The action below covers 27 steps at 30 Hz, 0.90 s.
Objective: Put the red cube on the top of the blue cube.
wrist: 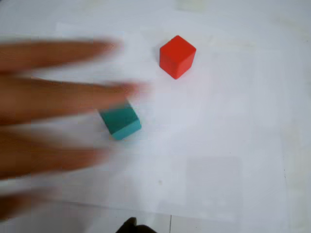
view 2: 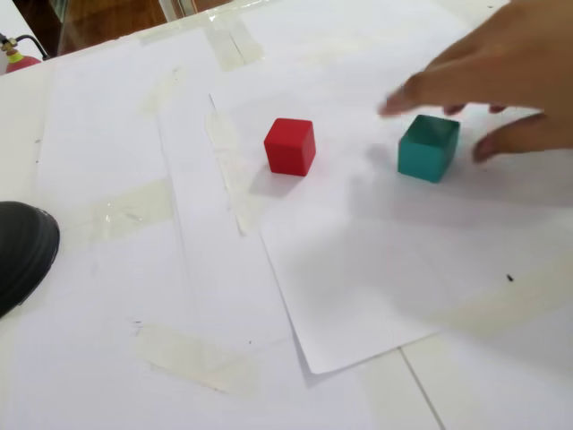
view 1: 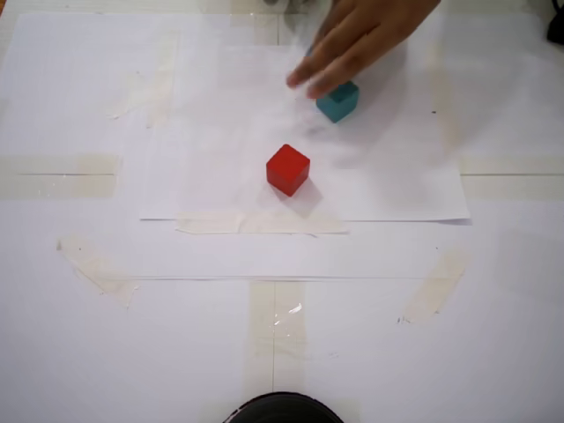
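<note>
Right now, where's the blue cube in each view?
A fixed view: blue cube upper centre-right, partly under the hand.
Wrist view: left of centre, at the blurred fingertips.
A fixed view: right of centre, below the hand.
Shared landmark: the red cube, standing apart from it in all three.

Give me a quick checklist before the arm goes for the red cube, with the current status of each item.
1. Workspace free of people: not ok. A person's hand hovers over the blue cube, blurred.
2. Red cube reachable and unobstructed: ok, it sits alone on the white paper.
3. Cubes apart, not stacked: ok.
4. Blue cube settled in place: cannot tell, the hand is at it.
5. Gripper open and ready: cannot tell, no view shows whether it is open.
</note>
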Available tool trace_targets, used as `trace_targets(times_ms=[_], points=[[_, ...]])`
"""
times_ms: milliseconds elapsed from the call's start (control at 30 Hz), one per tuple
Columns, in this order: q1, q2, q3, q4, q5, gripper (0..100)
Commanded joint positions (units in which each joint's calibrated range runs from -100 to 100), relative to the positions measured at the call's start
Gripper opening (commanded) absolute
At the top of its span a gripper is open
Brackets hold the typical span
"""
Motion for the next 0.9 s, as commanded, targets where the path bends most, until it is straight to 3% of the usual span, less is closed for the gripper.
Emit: trace_targets(times_ms=[0, 433, 667, 867], points=[[-0.2, -0.3, -3.6, 0.4, -0.4, 0], [-1.8, -0.3, 0.0, -2.3, -0.4, 0], [-1.9, -0.3, 2.0, -3.4, 2.4, 0], [-0.9, 15.0, -6.9, -6.1, 5.2, 0]])
